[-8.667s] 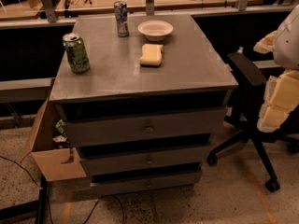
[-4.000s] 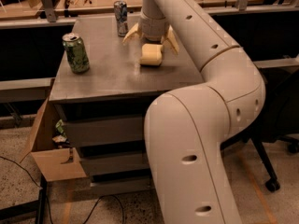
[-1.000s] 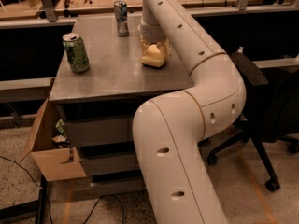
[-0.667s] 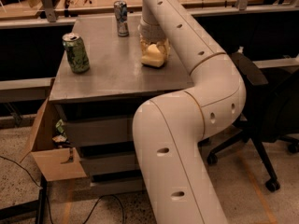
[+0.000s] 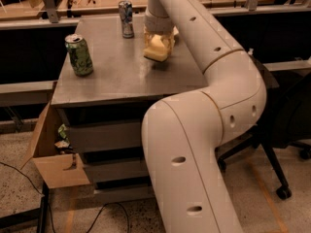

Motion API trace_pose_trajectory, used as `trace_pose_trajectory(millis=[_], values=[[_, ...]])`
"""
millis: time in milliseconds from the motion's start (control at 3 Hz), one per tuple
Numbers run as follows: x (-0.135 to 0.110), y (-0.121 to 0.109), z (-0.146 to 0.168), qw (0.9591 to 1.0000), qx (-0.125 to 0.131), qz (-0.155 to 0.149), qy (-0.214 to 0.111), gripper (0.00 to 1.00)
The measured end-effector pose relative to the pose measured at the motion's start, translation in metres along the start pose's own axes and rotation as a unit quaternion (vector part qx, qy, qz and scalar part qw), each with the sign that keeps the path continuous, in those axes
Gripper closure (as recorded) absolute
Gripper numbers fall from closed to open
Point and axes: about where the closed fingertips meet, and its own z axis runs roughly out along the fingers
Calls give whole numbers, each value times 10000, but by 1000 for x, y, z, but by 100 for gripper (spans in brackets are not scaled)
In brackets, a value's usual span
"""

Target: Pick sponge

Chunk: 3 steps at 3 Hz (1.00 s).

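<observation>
The pale yellow sponge (image 5: 156,50) is over the middle of the grey cabinet top (image 5: 112,72). My gripper (image 5: 158,43) reaches down from the long white arm (image 5: 204,96) and is shut on the sponge, one finger on each side. The sponge hangs tilted, a little above the surface, with its shadow below it. The white bowl is almost wholly hidden behind the arm.
A green can (image 5: 79,55) stands at the front left of the top and a silver-blue can (image 5: 126,18) at the back. An open cardboard box (image 5: 51,157) sits on the floor at the left. A black office chair (image 5: 286,125) is at the right. Wooden desks run behind.
The gripper has risen slightly with the sponge in it. The sponge has come off the surface and tilted. The cans have not moved.
</observation>
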Motion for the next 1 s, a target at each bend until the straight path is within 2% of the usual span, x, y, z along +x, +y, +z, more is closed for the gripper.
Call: trace_pose_trajectory(millis=[333,667,1000], values=[[-6,-9,-31,9992,344,166,95,100],[-25,-8,-36,9972,622,395,-163,100],[-48,-4,-46,9927,928,668,-388,100]])
